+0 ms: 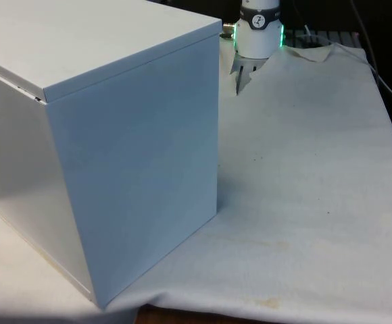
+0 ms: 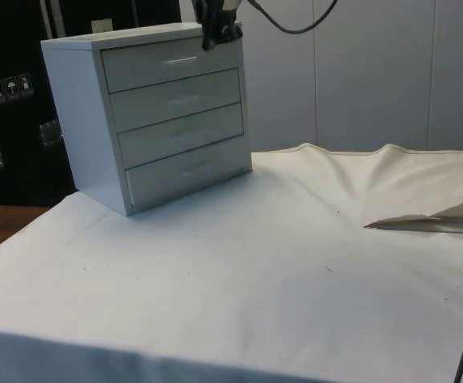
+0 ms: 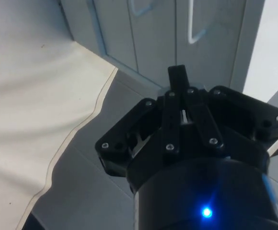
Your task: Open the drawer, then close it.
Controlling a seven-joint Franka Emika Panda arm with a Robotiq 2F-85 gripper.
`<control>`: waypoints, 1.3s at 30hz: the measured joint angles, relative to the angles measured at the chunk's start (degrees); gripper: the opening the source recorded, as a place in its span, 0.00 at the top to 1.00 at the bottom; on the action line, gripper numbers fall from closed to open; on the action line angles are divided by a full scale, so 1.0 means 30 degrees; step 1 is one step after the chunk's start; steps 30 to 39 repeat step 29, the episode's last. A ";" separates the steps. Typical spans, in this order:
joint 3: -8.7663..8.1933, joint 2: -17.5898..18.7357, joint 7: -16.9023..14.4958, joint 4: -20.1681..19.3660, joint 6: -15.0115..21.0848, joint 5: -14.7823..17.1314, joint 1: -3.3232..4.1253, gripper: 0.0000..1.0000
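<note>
A white chest of drawers [image 2: 152, 112] stands on the table with four drawer fronts, all flush with its frame. It turns its plain back and side [image 1: 115, 135] to the front view. The top drawer [image 2: 172, 64] has a thin bar handle [image 2: 180, 60]. My black gripper [image 2: 219, 33] hangs just in front of that drawer's upper corner, on the side away from the dark cabinets, level with the chest's top. In the wrist view its fingers [image 3: 177, 79] are shut together with nothing between them, apart from the handles [image 3: 196, 33] ahead.
The white cloth [image 2: 239, 263] covers the table and rises in folds [image 2: 423, 215] away from the chest. The robot's base [image 1: 258, 27] stands behind the chest at the table's far end. Cables [image 2: 295, 24] hang down near the gripper.
</note>
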 measured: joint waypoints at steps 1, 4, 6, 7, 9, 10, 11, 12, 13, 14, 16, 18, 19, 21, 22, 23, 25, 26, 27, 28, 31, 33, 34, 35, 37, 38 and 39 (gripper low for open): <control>0.0000 -0.0153 0.0000 -0.0115 0.0000 0.0000 0.0000 1.00; 0.0000 -0.0535 -0.0019 -0.0439 -0.0057 0.0000 0.0019 1.00; 0.0000 -0.0764 -0.0019 -0.0611 -0.0057 0.0000 0.0019 1.00; 0.0000 -0.0936 -0.0019 -0.0764 -0.0057 0.0019 0.0019 1.00; 0.0000 -0.1031 -0.0019 -0.0840 -0.0057 0.0019 0.0019 1.00; 0.0000 -0.1108 -0.0038 -0.0917 -0.0057 0.0057 0.0019 1.00; 0.0000 -0.1184 -0.0095 -0.0974 -0.0057 0.0134 0.0038 1.00; 0.0019 -0.1261 -0.0191 -0.1031 -0.0057 0.0267 0.0038 1.00; 0.0038 -0.1432 -0.0458 -0.1146 -0.0076 0.0592 0.0038 1.00; 0.0057 -0.1547 -0.0611 -0.1222 -0.0115 0.0745 0.0057 1.00; 0.0134 -0.1776 -0.0859 -0.1375 -0.0267 0.1050 0.0057 1.00; 0.0172 -0.1891 -0.0974 -0.1451 -0.0344 0.1203 0.0076 1.00; 0.0210 -0.2005 -0.1089 -0.1509 -0.0420 0.1356 0.0076 1.00; 0.0267 -0.2254 -0.1318 -0.1662 -0.0592 0.1642 0.0115 1.00; 0.0306 -0.2368 -0.1432 -0.1757 -0.0668 0.1795 0.0115 1.00; 0.0382 -0.2578 -0.1662 -0.1910 -0.0802 0.2082 0.0134 1.00; 0.0458 -0.2750 -0.1814 -0.2024 -0.0974 0.2330 0.0172 1.00; 0.0458 -0.2750 -0.1814 -0.2024 -0.0974 0.2330 0.0172 1.00; 0.0497 -0.2807 -0.1891 -0.2082 -0.1050 0.2445 0.0191 1.00; 0.0497 -0.2807 -0.1891 -0.2082 -0.1050 0.2445 0.0191 1.00; 0.0535 -0.2846 -0.2005 -0.2120 -0.1108 0.2617 0.0191 1.00; 0.0535 -0.2846 -0.2005 -0.2120 -0.1108 0.2617 0.0191 1.00; 0.0535 -0.2846 -0.2005 -0.2120 -0.1108 0.2617 0.0191 1.00; 0.0535 -0.2846 -0.2005 -0.2120 -0.1108 0.2617 0.0191 1.00; 0.0535 -0.2846 -0.2005 -0.2120 -0.1108 0.2617 0.0191 1.00; 0.0535 -0.2846 -0.2005 -0.2120 -0.1108 0.2617 0.0191 1.00; 0.0535 -0.2846 -0.2005 -0.2120 -0.1108 0.2617 0.0191 1.00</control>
